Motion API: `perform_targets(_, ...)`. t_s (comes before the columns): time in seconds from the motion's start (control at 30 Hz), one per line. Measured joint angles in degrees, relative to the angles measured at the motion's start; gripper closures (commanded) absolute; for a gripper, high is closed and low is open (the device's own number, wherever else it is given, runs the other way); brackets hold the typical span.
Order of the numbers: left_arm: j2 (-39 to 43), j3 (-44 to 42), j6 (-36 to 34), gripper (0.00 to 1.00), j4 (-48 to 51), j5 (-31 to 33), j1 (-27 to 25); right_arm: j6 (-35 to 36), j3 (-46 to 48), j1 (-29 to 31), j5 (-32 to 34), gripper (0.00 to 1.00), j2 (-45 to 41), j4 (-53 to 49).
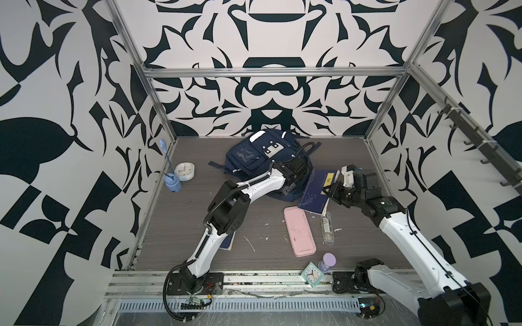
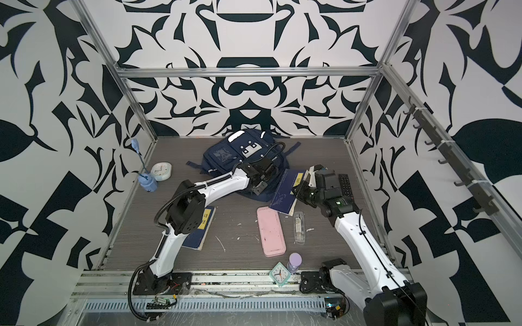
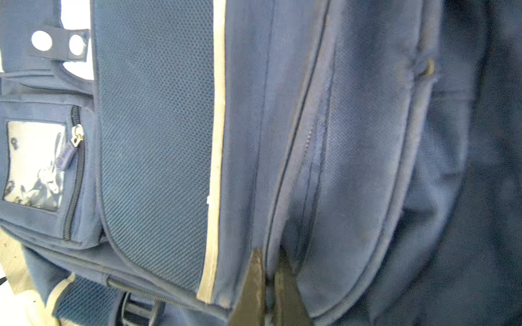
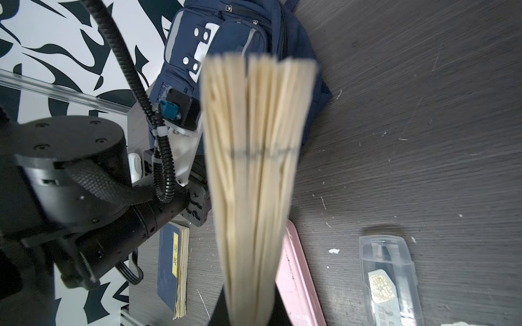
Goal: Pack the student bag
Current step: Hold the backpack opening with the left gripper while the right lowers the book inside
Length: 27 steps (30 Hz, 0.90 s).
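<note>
A pale round clock (image 1: pixel 184 171) sits at the left edge of the grey table (image 1: pixel 180 231), right beside a blue cup. Towards the middle, close to the back wall, the student bag (image 1: pixel 250 158) lies flat with its front facing up. It is navy-blue fabric, with a white-grey flap crossed by dark tabs with pale studs, a clear window pocket beside a zip, and dark straps trailing out on either side. Up close, in the left wrist view, a mesh panel edged by a silver strip runs beside a long zip seam. In both top views the left gripper (image 3: pixel 270 255) is on the bag's right-hand side. Its jaws are pinched together with a fold of that seam between them. Just right of the bag, a blue book (image 1: pixel 317 187) is held at a slant. The right gripper (image 1: pixel 327 192) grips its edge, and the right wrist view shows cream page edges fanning out of the clamped jaws. Nearer the front, a pink case (image 1: pixel 299 231) and a clear case (image 1: pixel 327 229) lie side by side.
</note>
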State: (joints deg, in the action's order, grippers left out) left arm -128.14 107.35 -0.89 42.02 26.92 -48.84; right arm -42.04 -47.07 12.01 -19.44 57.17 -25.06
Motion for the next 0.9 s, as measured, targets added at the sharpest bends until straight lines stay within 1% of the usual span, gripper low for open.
perform_targets(0.17,1.95,2.6,-0.07,1.0,1.84,-1.73,0.98,-0.02,0.11,0.0,-0.5,1.0,0.31,1.22)
perform_targets(0.37,5.2,8.24,1.7,1.0,4.22,-7.23,4.37,-0.24,0.85,0.0,-1.14,1.0,1.42,2.93)
perform_targets(0.47,6.75,9.77,3.74,1.0,4.63,-10.82,6.16,-0.28,0.87,0.0,-1.33,1.0,1.92,3.48)
perform_targets(0.67,11.63,9.4,8.9,1.0,4.24,-20.28,9.92,-0.9,0.87,0.0,-1.64,1.0,2.64,4.96)
perform_targets(0.83,15.13,9.29,13.51,1.0,4.04,-27.76,12.98,-1.6,0.87,0.0,-2.34,1.0,5.11,7.43)
perform_targets(0.9,15.93,9.27,15.08,1.0,4.04,-29.83,13.79,-1.88,0.87,0.0,-2.51,1.0,6.36,8.66)
